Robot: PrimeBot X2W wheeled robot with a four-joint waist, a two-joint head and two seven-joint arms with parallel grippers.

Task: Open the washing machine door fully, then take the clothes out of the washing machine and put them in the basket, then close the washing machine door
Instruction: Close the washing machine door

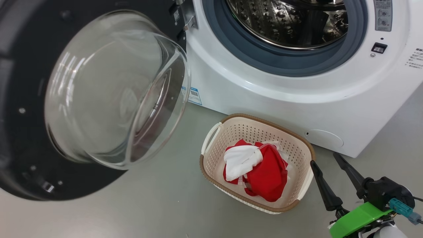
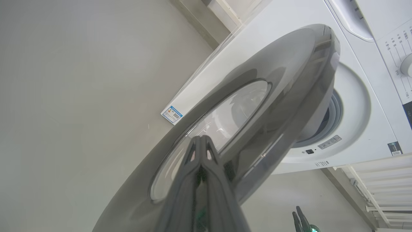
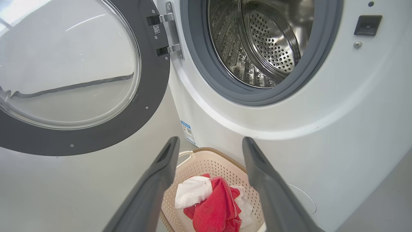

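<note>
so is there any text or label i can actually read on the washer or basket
Nothing legible.
Blue label sticker on the washing machine front: too small.
Grey sticker beside the drum opening: blurred.
Printed lines at the front's right edge: too small.
Small tag on the washing machine door by the hinge: too small.

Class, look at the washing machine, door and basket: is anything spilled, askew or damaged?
Nothing stands out. The red and white clothes lie wholly inside the upright basket; the steel drum looks empty and the door stands open, intact.
</note>
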